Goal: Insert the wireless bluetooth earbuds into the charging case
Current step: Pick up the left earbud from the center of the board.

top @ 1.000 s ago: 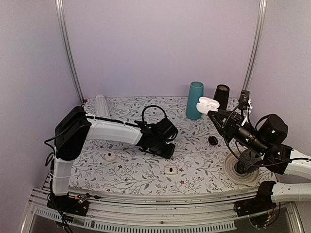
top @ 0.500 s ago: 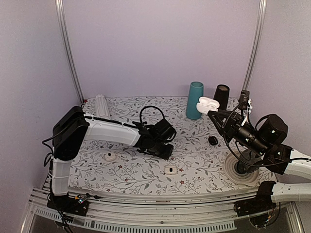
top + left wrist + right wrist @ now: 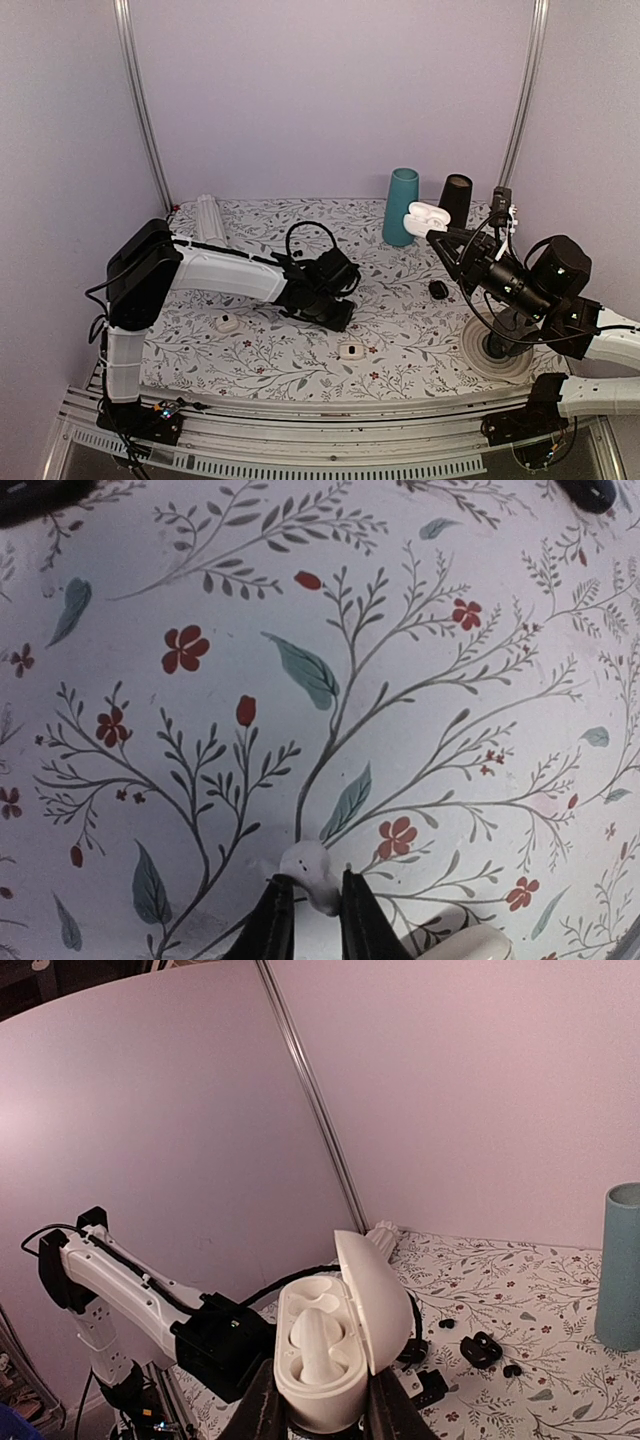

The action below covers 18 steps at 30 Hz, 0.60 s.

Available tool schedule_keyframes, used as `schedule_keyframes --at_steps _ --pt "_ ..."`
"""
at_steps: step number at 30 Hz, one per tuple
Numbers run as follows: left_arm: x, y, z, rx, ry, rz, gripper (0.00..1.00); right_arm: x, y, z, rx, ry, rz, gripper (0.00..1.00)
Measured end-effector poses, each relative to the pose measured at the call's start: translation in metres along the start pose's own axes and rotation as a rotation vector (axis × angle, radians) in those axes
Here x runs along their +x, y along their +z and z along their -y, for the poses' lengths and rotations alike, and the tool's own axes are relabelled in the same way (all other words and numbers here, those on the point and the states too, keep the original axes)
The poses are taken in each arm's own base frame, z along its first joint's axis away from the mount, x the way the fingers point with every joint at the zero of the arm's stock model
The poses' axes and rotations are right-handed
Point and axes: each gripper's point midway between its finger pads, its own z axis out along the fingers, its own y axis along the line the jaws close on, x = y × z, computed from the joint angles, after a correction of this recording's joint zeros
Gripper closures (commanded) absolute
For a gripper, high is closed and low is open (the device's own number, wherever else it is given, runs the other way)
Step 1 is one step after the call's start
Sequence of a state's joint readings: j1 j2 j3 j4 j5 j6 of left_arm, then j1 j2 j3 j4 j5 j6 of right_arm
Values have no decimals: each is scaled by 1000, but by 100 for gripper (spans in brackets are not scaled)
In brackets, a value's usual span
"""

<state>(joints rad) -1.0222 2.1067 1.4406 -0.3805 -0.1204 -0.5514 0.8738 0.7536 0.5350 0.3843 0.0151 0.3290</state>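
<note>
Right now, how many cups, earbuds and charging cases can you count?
Cups: 2, the teal cup and the black cup.
Earbuds: 2, the pinched earbud in the left gripper, the seated earbud inside the charging case.
Charging cases: 1, open, in the right gripper.
Total: 5.

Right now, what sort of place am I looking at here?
Probably a robot test booth rather than a home: plain lilac wall panels held in aluminium rails, a floral-covered table, and a left arm and right arm bolted at its near edge.
</note>
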Motion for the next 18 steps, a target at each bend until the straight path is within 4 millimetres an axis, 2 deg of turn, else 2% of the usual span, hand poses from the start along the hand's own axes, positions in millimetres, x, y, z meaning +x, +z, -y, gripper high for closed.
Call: schedule_keyframes --at_steps 5,15,18 --pt "1 0 0 0 0 -2 82 1 0 0 1 0 -3 93" --pt "5 1 -1 0 3 -9 100 1 0 0 1 0 -4 93" --pt "3 0 -1 -1 5 -5 100 1 0 0 2 0 -4 93"
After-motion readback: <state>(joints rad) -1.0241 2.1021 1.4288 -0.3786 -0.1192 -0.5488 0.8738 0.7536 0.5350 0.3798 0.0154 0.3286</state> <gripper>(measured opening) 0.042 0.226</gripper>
